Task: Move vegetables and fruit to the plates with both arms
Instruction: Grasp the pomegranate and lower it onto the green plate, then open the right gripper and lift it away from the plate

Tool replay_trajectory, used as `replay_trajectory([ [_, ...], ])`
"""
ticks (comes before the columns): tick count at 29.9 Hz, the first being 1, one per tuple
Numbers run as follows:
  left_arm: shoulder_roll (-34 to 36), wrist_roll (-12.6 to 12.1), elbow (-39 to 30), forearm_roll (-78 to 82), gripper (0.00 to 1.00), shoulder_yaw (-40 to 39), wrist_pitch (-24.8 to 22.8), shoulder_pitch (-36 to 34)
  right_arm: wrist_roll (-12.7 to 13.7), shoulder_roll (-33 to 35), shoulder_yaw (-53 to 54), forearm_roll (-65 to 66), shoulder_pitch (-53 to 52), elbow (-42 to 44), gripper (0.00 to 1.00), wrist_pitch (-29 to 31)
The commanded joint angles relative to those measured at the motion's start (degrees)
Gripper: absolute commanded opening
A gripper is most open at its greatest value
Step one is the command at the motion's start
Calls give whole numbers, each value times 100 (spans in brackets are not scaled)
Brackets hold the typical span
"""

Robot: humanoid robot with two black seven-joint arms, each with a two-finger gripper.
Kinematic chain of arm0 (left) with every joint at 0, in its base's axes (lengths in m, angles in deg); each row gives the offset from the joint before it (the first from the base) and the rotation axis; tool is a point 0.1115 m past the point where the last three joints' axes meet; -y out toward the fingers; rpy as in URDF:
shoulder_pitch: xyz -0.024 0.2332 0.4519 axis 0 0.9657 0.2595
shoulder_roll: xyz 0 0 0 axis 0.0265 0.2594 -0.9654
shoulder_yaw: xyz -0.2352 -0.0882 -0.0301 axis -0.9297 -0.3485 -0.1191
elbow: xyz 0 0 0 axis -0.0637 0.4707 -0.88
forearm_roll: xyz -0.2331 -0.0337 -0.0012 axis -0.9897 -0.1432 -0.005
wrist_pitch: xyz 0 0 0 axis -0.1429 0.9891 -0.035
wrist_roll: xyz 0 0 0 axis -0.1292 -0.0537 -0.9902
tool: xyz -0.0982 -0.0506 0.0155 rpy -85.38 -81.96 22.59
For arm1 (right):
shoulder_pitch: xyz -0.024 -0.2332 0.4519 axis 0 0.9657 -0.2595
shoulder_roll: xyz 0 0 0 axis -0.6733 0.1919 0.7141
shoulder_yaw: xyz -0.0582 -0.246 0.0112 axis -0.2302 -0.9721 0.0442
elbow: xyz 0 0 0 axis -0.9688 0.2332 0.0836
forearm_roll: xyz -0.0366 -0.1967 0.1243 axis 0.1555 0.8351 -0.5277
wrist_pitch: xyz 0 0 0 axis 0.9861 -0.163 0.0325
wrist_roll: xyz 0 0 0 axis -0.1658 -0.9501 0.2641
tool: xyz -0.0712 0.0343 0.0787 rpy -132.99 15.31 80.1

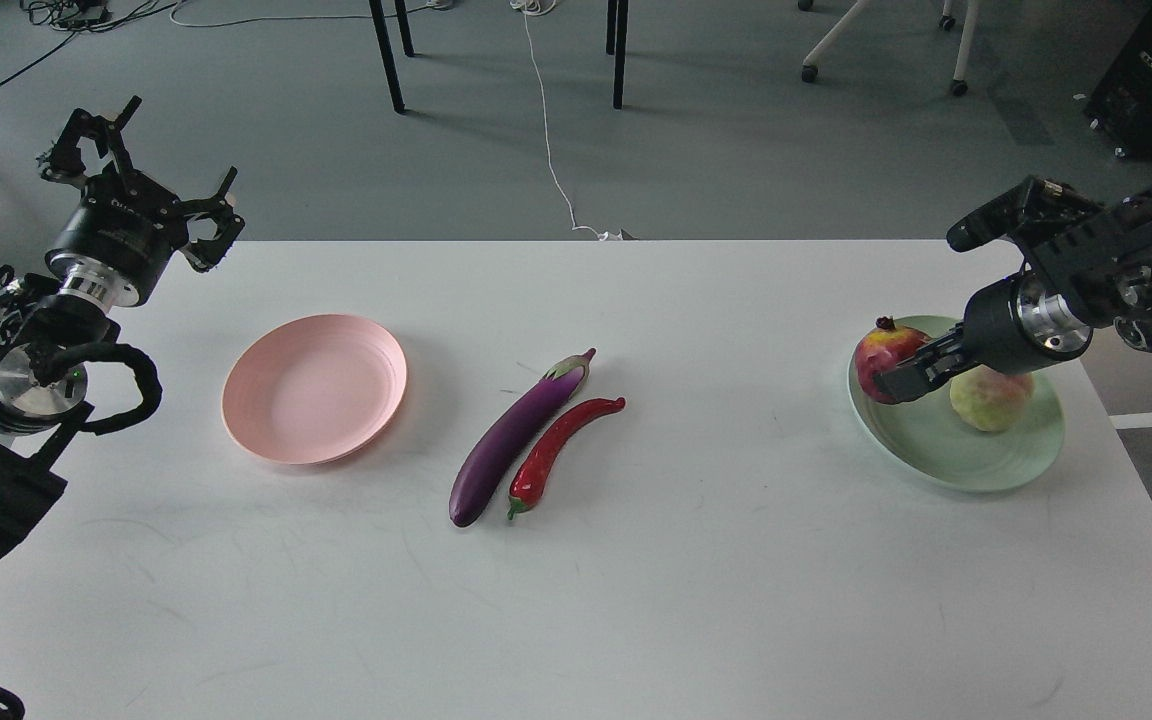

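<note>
My right gripper (898, 372) is shut on the dark red pomegranate (884, 352) and holds it over the left rim of the mint green plate (946, 455). The bumpy pale green fruit (988, 398) lies on that plate, just right of the pomegranate. The purple eggplant (514, 436) and the red chili pepper (561, 441) lie side by side at the table's middle. The pale pink plate (314, 388) sits to their left with nothing on it. My left gripper (141, 165) is open, raised over the table's far left corner, holding nothing.
The white table (636, 600) ends just right of the green plate. Beyond its far edge are the grey floor, black table legs (386, 55), a white cable (548, 150) and a chair base.
</note>
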Motion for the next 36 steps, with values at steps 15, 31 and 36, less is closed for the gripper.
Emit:
replay_trajectory([
  [15,17,-36,0,16,98,1,28,-46,-1,64,472,-54,689,409,96,-10],
  [31,422,-124,-52,60,98,482,63,-590,-1,398,4450,-81,1233,1146,97,-63],
  [36,466,-133,-79,60,98,1283,-25,-1082,-1,398,6972,-125,2234,1270,97,-335],
])
